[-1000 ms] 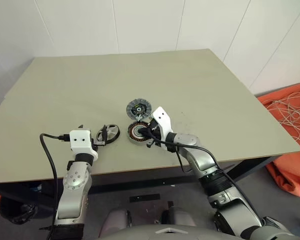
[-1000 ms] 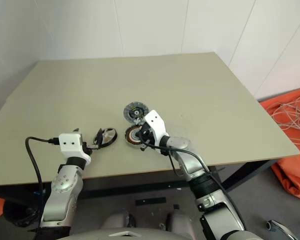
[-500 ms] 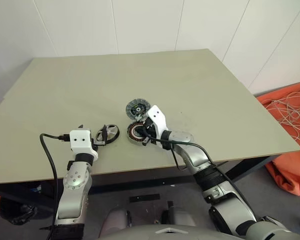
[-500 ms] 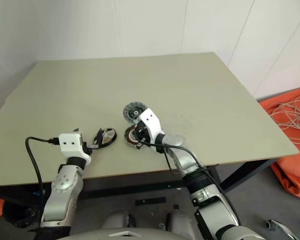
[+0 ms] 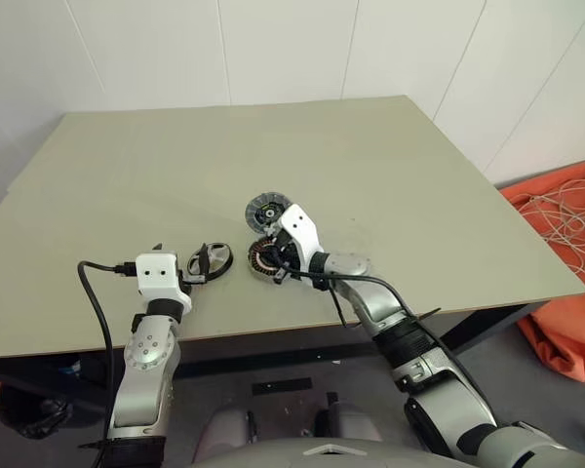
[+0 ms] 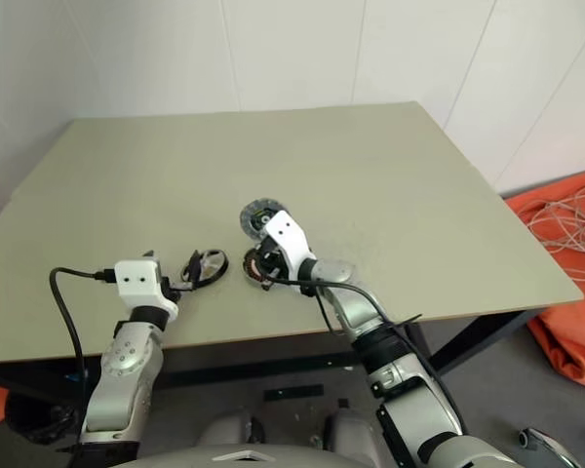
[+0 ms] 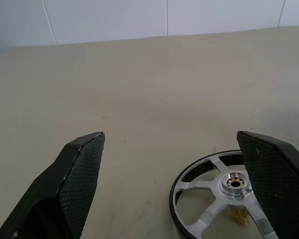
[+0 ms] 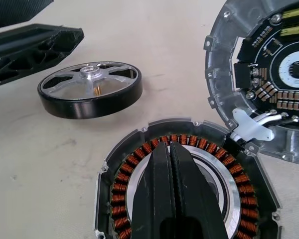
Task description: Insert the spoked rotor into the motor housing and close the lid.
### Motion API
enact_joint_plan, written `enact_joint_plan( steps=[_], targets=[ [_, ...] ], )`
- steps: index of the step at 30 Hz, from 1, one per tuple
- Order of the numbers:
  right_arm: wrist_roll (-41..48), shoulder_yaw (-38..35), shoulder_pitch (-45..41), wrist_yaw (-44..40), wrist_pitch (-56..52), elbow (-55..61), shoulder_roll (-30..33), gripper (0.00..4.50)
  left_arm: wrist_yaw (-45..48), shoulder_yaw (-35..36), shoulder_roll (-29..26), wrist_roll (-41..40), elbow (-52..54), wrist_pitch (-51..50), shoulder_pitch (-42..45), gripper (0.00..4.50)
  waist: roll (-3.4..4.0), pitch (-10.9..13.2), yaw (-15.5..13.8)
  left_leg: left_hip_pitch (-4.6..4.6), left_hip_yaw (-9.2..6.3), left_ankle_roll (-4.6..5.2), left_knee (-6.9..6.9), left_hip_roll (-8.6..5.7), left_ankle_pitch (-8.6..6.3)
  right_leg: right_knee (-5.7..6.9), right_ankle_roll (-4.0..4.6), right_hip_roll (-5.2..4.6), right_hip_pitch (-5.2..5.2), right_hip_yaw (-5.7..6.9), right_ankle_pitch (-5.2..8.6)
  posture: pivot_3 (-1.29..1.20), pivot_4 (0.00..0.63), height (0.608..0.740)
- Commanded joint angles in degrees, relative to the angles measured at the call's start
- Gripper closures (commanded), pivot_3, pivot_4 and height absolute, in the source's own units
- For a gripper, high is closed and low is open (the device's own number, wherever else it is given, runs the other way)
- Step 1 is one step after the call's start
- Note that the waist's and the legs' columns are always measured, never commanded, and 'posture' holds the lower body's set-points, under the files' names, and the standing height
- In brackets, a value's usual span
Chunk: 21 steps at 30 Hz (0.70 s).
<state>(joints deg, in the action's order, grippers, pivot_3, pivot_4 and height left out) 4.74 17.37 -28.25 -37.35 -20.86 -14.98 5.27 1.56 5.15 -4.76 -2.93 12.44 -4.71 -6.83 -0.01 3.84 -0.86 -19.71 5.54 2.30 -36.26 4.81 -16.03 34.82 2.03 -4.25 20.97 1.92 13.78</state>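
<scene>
The dark spoked rotor (image 5: 212, 259) lies flat on the table, by the right-hand finger of my open left gripper (image 5: 200, 265). In the left wrist view the rotor (image 7: 217, 199) sits close to one finger (image 7: 269, 172). To its right stands the motor housing (image 5: 263, 259), its copper windings (image 8: 120, 185) facing up. My right gripper (image 8: 172, 149) is shut and empty, with its tips over the housing's dark centre. The lid (image 5: 268, 210) lies just behind the housing with its circuit-board face (image 8: 269, 74) up. Its edge touches the housing.
The beige table (image 5: 273, 127) has free room behind and to both sides of the parts. A black cable (image 5: 99, 312) loops off my left wrist past the front edge. Orange cloth with white cords (image 5: 565, 244) lies on the floor at the right.
My right forearm has swung a little to the left, while its shut gripper stays over the housing. The left arm and the parts have not moved.
</scene>
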Motion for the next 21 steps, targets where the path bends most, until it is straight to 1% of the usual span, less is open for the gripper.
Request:
enact_joint_plan(
  steps=[1, 10, 17, 21],
  targets=[
    [1.5, -2.0, -0.7, 0.3, -0.7, 4.7, 0.1, 4.48, -0.2, 0.3, 0.0, 0.1, 1.7, 1.4, 0.6, 0.00, 0.00, 0.0, 0.0, 0.00, 0.00, 0.00, 0.00, 0.00, 0.00, 0.00, 0.00, 0.00, 0.00, 0.00, 0.00, 0.00, 0.000, 0.740],
    [1.2, -2.1, -0.3, 0.6, -1.4, 5.9, 0.0, 4.48, 0.2, 0.1, -0.1, 0.1, 1.3, 1.4, 0.9, 0.00, 0.00, 0.0, 0.0, 0.00, 0.00, 0.01, 0.00, 0.00, 0.00, -0.01, 0.00, 0.00, 0.00, 0.01, 0.00, 0.00, 0.000, 0.740],
    [-3.5, 3.1, 0.0, 0.9, -2.1, 1.5, 0.8, 4.48, 0.2, 0.0, 0.0, 0.2, 1.4, 1.4, 0.6, 0.00, 0.00, 0.0, 0.0, 0.00, 0.00, 0.01, 0.00, 0.00, -0.01, -0.01, 0.00, 0.00, 0.00, 0.02, 0.00, 0.00, 0.000, 0.740],
    [-2.7, 2.0, -0.4, 1.0, -1.8, 2.3, 0.3, 4.48, 0.1, 0.1, 0.1, 0.2, 1.7, 1.5, 0.2, 0.00, -0.01, 0.0, 0.0, 0.04, 0.00, -0.01, 0.00, 0.00, 0.00, 0.00, 0.00, 0.00, -0.04, 0.01, 0.00, 0.00, 0.000, 0.740]
  ],
)
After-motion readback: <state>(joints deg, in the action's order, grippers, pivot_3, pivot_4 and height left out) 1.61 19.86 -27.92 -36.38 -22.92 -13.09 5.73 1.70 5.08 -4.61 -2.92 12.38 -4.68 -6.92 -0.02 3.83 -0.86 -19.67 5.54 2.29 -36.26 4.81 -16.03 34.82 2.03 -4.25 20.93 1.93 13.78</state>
